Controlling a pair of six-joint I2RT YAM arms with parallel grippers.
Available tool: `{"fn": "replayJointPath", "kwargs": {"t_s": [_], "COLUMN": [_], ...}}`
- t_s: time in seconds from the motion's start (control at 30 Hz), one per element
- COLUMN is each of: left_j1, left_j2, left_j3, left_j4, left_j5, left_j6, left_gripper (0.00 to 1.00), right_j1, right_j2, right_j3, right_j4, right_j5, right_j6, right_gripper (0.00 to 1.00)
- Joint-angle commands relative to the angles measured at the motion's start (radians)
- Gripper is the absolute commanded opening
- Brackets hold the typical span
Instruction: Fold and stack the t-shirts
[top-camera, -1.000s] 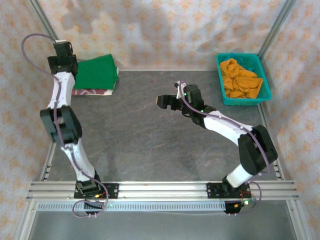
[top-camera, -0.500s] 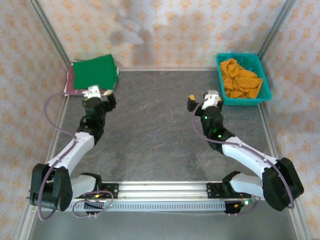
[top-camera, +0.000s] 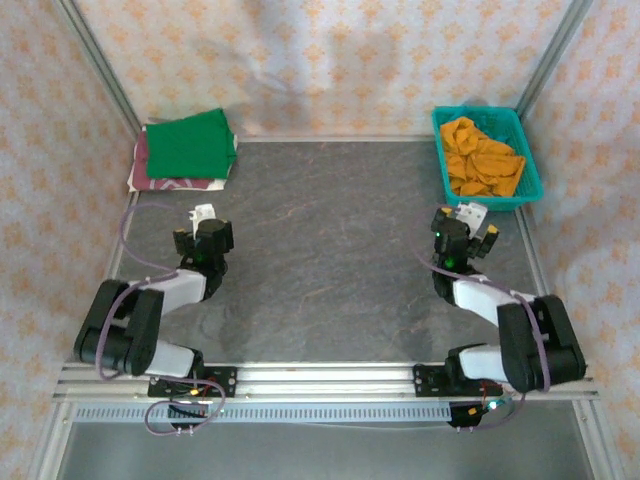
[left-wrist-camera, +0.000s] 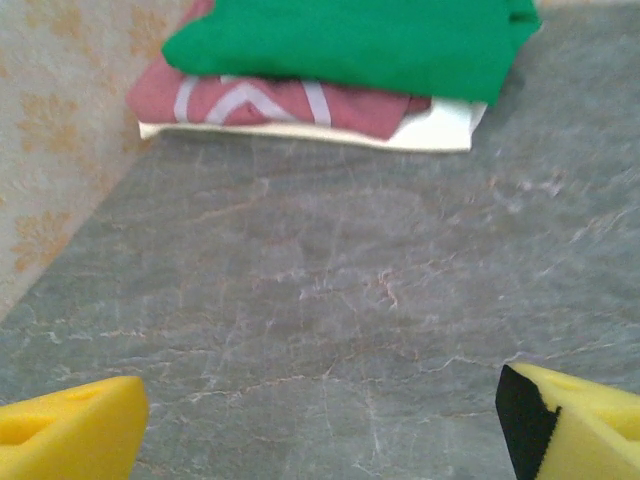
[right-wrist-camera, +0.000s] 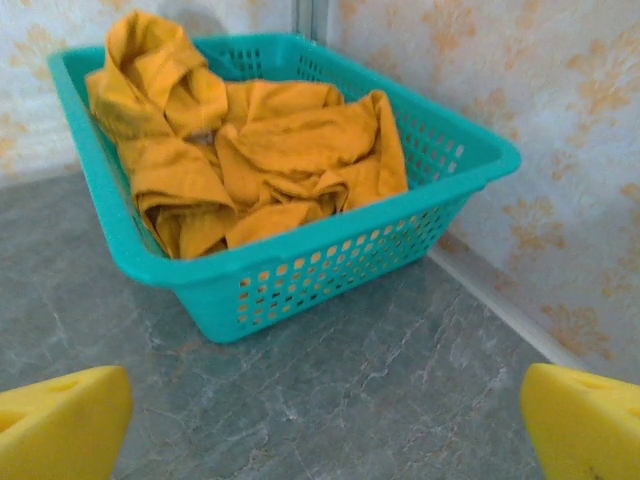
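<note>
A folded bright green t-shirt (top-camera: 187, 146) (left-wrist-camera: 350, 42) lies on top of a folded maroon t-shirt (top-camera: 170, 183) (left-wrist-camera: 290, 100) with white trim, stacked at the table's back left corner. My left gripper (top-camera: 203, 222) (left-wrist-camera: 320, 425) is open, low over bare table a short way in front of that stack, nothing between its yellow fingers (left-wrist-camera: 70, 430). My right gripper (top-camera: 467, 222) (right-wrist-camera: 325, 425) is open too, empty, just in front of the teal basket (top-camera: 445, 190) (right-wrist-camera: 330, 265).
The teal mesh basket at the back right holds crumpled orange cloth (top-camera: 482, 158) (right-wrist-camera: 250, 160). Patterned walls close in the left, back and right sides. Both arms are folded back near the front rail (top-camera: 320, 378). The dark marbled tabletop (top-camera: 320, 250) lies between them.
Both arms have drawn back toward their bases and lowered. The left gripper has come away from the stack, the right one has swung over to the basket.
</note>
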Motion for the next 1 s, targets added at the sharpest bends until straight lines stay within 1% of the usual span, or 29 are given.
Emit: {"fn": "replayJointPath", "kwargs": {"t_s": [0.0,0.03,0.07,0.1,0.17,0.2,0.23,0.27,0.33,0.4,0.43,0.5,0.8,0.97], "left_j1": [0.022,0.028,0.031,0.037,0.043,0.048,0.049,0.051,0.070,0.101,0.107,0.106,0.104,0.104], "left_j2": [0.037,0.037,0.026,0.014,0.019,0.028,0.033,0.040,0.048,0.053,0.057,0.056,0.055,0.055], "left_j3": [0.065,0.047,0.022,-0.026,-0.108,-0.123,-0.118,-0.097,-0.055,-0.030,-0.033,-0.033,-0.032,-0.032], "left_j4": [0.046,0.085,0.114,0.187,0.327,0.366,0.360,0.329,0.257,0.215,0.228,0.225,0.221,0.221], "left_j5": [-0.004,0.032,0.065,0.112,0.198,0.230,0.245,0.269,0.324,0.349,0.355,0.354,0.354,0.354], "left_j6": [0.014,0.026,0.032,0.046,0.068,0.078,0.084,0.092,0.092,0.063,0.061,0.062,0.062,0.062], "left_gripper": [0.88,0.88,0.87,0.87,0.87,0.87,0.87,0.87,0.88,0.88,0.88,1.00,1.00,1.00], "right_j1": [-0.050,-0.071,-0.095,-0.116,-0.128,-0.130,-0.130,-0.131,-0.133,-0.136,-0.137,-0.138,-0.137,-0.139], "right_j2": [0.073,0.083,0.104,0.131,0.175,0.205,0.228,0.231,0.207,0.223,0.211,0.222,0.225,0.221], "right_j3": [-0.039,-0.035,-0.044,-0.065,-0.106,-0.128,-0.144,-0.153,-0.106,0.001,-0.004,-0.022,-0.005,-0.013], "right_j4": [0.146,0.135,0.162,0.225,0.339,0.404,0.477,0.492,0.349,0.171,0.173,0.230,0.194,0.202], "right_j5": [-0.130,-0.159,-0.211,-0.268,-0.335,-0.365,-0.392,-0.418,-0.442,-0.461,-0.464,-0.419,-0.456,-0.460], "right_j6": [0.020,0.044,0.056,0.060,0.051,0.042,0.028,0.018,0.011,0.009,0.010,0.020,0.009,0.009], "right_gripper": [1.00,1.00,1.00,1.00,1.00,0.99,0.99,0.99,0.99,1.00,0.99,0.99,0.99,0.99]}}
